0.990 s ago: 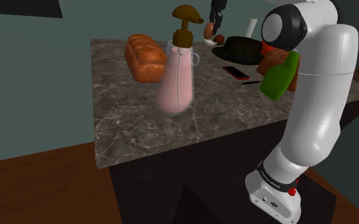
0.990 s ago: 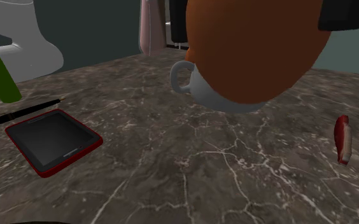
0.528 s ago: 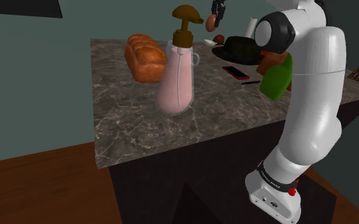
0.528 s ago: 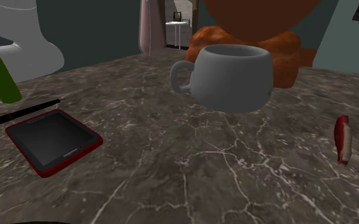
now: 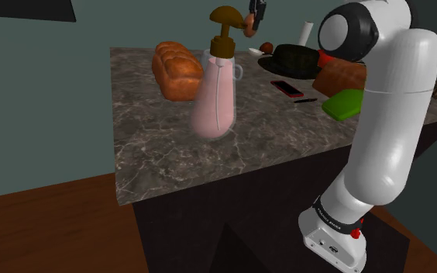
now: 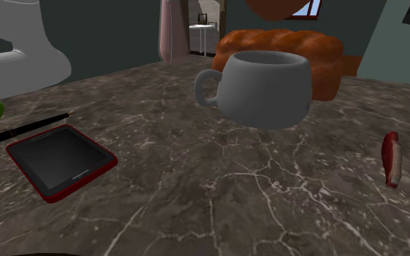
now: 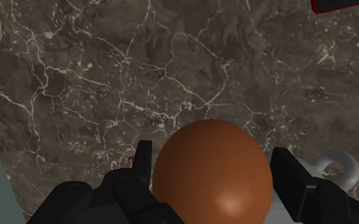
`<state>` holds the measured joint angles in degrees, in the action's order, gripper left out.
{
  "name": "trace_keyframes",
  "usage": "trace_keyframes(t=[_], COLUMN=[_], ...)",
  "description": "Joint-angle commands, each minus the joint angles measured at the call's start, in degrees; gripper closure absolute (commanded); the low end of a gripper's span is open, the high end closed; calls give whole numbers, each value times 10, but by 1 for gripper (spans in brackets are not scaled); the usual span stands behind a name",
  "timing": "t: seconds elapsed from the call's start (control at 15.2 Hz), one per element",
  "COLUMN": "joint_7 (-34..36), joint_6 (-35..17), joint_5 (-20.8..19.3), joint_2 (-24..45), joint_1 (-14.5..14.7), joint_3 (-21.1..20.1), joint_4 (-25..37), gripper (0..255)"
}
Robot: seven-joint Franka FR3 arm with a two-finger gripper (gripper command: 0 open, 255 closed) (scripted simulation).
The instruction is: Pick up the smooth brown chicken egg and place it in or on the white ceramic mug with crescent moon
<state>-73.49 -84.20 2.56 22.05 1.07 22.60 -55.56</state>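
arm (image 5: 391,116): fat white glossy tubes, rounded | joint cap (image 5: 347,31): light grey disc ringed black | base collar (image 5: 332,219): black band, small white lettering, red dot beside, white foot below | gripper (image 7: 211,167): all black, blocky fingers (image 7: 139,167)

You have a dark veined marble countertop (image 5: 163,147). On it stand a brown bread loaf (image 5: 177,70), a pink pump bottle (image 5: 215,101) and a grey mug (image 6: 269,87). A red-edged phone (image 6: 62,160) and a small red piece (image 6: 391,158) lie flat near the mug.

Dim, even light; faint sheen low on the brown egg (image 7: 213,172)
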Motion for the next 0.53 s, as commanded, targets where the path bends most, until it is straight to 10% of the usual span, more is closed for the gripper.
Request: trace_keyframes(t=[0.0, 0.46], joint_7=[26, 122], joint_6=[-10, -19], joint_5=[-17, -57], joint_2=[-31, -91], joint_1=[30, 112], joint_3=[-4, -31], joint_4=[-41, -117], gripper=[255, 255])
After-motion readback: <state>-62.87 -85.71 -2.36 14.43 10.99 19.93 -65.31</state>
